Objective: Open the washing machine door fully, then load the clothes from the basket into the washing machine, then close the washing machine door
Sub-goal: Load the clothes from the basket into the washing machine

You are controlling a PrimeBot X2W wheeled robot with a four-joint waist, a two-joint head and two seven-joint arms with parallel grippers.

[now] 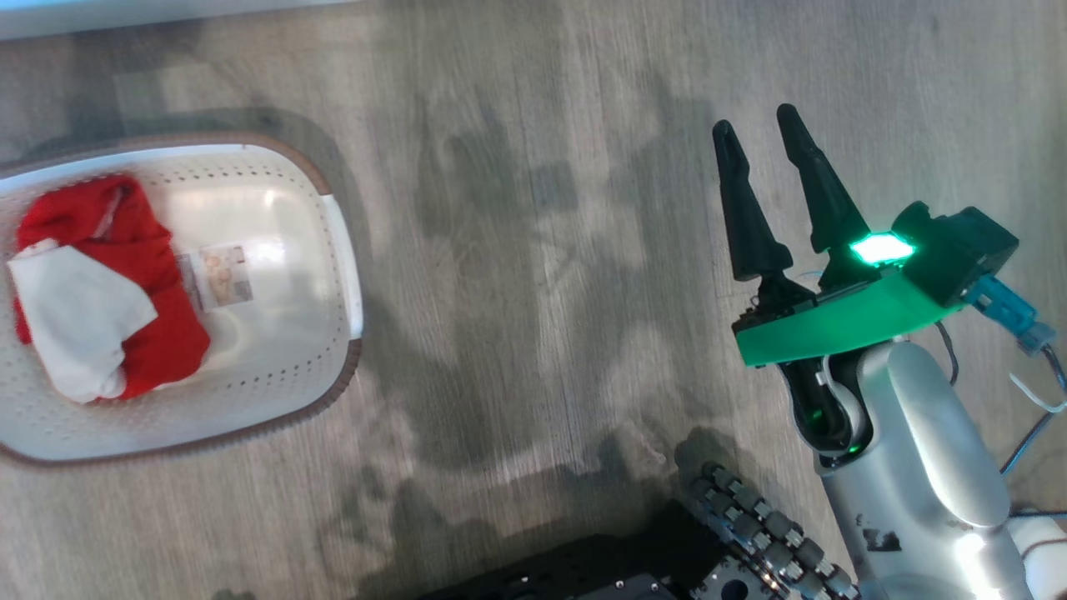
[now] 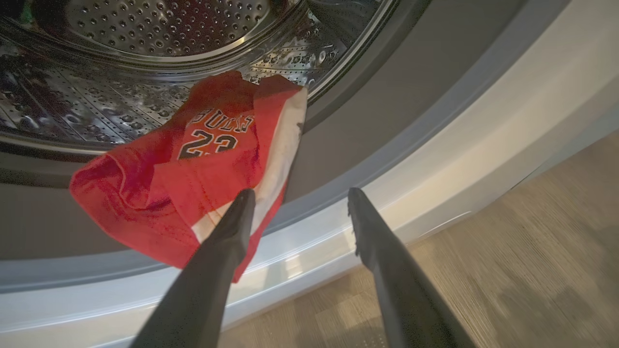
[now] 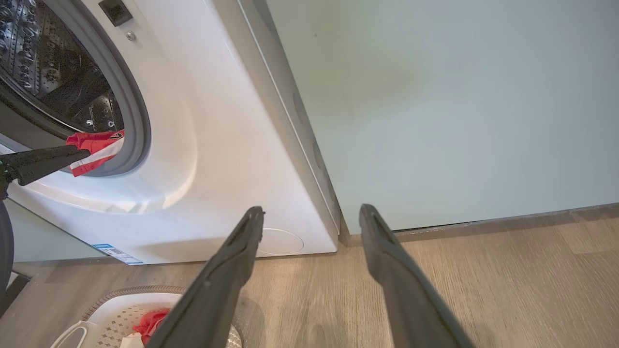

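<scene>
Wooden floor (image 1: 533, 250) (open) beside basket (image 1: 346, 275).

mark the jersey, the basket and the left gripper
jersey (image 2: 208, 179), left wrist view, red front below the number
basket (image 1: 283, 367), head view, bare perforated wall
left gripper (image 2: 300, 191), left wrist view, midway between fingertips

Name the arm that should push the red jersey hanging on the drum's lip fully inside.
Left. The left pincer, open, is right at the jersey draped over the grey seal; the right pincer hangs open over the floor, farther off.
</scene>
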